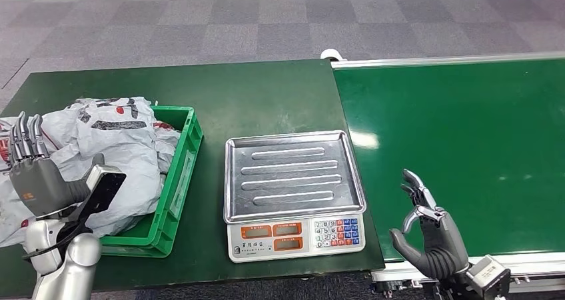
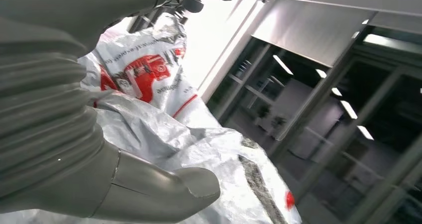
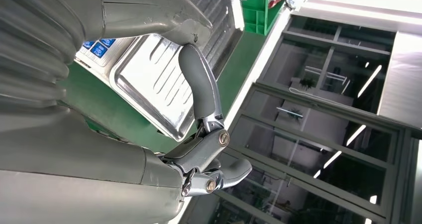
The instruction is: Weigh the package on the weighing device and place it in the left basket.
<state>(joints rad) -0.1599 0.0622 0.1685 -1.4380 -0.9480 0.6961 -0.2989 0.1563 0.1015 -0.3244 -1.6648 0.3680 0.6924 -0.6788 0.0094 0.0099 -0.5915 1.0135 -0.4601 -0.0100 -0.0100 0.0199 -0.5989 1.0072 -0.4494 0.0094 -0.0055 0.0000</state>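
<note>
Package [image 1: 110, 140] already lay in left basket [image 1: 178, 180], scale tray [image 1: 292, 173] bare; left hand [image 1: 36, 180] fingers straight, holding nothing; right hand [image 1: 426, 237] loosely spread, empty; you should have lifted left hand straight up, avoiding snagging bag.

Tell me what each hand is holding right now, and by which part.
Nothing is held. The left hand is raised over the white packages in the green basket, fingers straight; the right hand is empty beside the scale.

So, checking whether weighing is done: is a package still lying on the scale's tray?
No, the scale's steel tray is bare in the head view; the white packages fill the green basket.
</note>
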